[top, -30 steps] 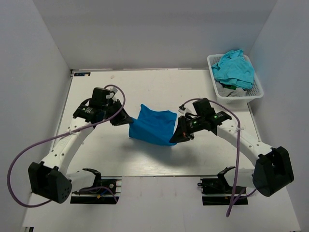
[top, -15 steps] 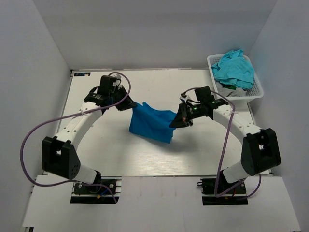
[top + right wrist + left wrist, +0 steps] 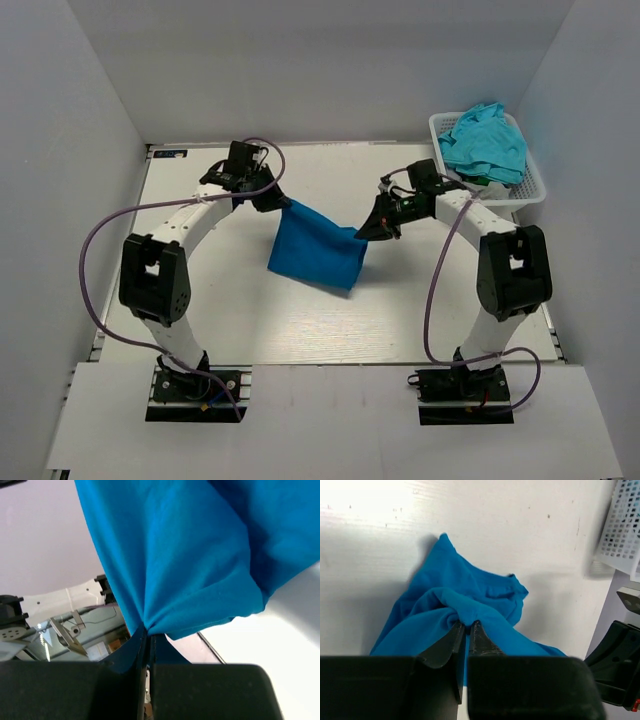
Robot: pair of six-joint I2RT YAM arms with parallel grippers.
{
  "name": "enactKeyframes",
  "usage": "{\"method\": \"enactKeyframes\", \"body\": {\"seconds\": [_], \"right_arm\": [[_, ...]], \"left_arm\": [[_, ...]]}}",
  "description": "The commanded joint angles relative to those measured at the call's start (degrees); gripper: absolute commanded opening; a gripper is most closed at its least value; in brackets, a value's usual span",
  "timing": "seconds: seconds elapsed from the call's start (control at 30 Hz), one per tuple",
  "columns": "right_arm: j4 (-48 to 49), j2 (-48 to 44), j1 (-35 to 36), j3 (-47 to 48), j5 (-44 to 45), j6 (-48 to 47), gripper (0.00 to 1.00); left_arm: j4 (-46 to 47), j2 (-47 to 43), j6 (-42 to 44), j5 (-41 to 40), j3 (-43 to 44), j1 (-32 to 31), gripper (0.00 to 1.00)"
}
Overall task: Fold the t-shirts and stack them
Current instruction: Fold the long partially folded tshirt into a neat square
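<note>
I have the left tool pinched tight on one upper corner of the royal blue t-shirt and the right tool clamped on the other. It hangs spread between them over the worktop. The turquoise t-shirts lie heaped in the white basket.

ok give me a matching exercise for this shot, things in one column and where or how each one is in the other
1 royal blue t-shirt
2 turquoise t-shirts
3 white basket
4 right claw

a far right corner of the table
b piled in the basket
c shut on a pinch of blue cloth
d lifted, hanging over mid-table

Pairs: 1-d, 2-b, 3-a, 4-c
</note>
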Motion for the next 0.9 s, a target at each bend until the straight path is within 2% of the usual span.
{"method": "enactKeyframes", "body": {"seconds": [0.0, 0.03, 0.07, 0.13, 0.17, 0.2, 0.23, 0.27, 0.37, 0.4, 0.43, 0.53, 0.6, 0.73, 0.87], "right_arm": [[-1.58, 4.16, -1.33, 3.29, -1.6, -1.45, 0.0], [-2.11, 5.32, -1.68, 4.51, -1.24, -1.54, 0.0], [-2.63, 6.46, -1.94, 5.74, -1.33, -2.15, 0.12], [-3.78, 11.12, -2.47, 8.73, -0.54, -3.64, 0.27], [-3.87, 12.0, -2.39, 10.4, 0.33, -3.74, 0.39], [-3.52, 13.84, -2.65, 12.41, 2.43, -4.52, 0.9], [-3.26, 15.16, -3.52, 15.13, 3.84, -4.53, 0.9], [-3.17, 16.04, -3.53, 17.94, 8.21, -3.92, 0.9], [-3.95, 15.97, -4.06, 22.87, 14.64, -4.35, 0.9], [-4.04, 15.53, -3.97, 23.42, 21.37, -4.61, 0.9], [-4.57, 13.52, -3.97, 23.51, 23.35, -4.7, 0.9], [-4.23, 8.18, -3.44, 19.75, 32.14, -6.19, 0.9], [-2.99, 5.26, -2.21, 15.53, 34.43, -9.01, 0.9], [-0.01, -0.28, 0.16, 9.89, 33.57, -11.03, 0.9], [8.32, -3.88, 2.88, 4.71, 28.21, -9.54, 0.9]], "left_arm": [[3.51, 1.84, 0.92, -3.96, 3.88, 0.84, 0.0], [3.52, 2.81, 0.92, -4.48, 4.67, 0.84, 0.0], [3.52, 5.34, 1.44, -4.49, 6.42, 0.84, 0.0], [1.77, 8.08, 1.44, -5.01, 9.06, 0.84, 0.0], [1.76, 9.14, 2.14, -5.02, 10.9, 0.84, 0.06], [1.76, 11.15, 2.15, -5.02, 11.53, 0.84, 0.24], [1.76, 12.13, 2.67, -5.02, 13.01, 0.84, 0.75], [1.76, 13.01, 2.67, -5.02, 14.16, 0.84, 0.99], [-1.74, 15.12, 3.29, -6.51, 18.03, 0.84, 0.99], [-2.36, 15.13, 4.07, -6.51, 18.04, 0.84, 0.99], [-2.37, 15.13, 4.6, -6.51, 18.04, 0.84, 0.99], [-3.6, 12.76, 5.31, -8.18, 15.67, 0.32, 0.99], [-1.34, 9.78, 6.09, -7.57, 11.91, 0.31, 0.99], [5.25, 5.29, 7.42, 0.23, 6.27, -0.3, 0.99], [7.64, 5.28, 8.73, 6.48, 5.64, -0.3, 0.99]]}}
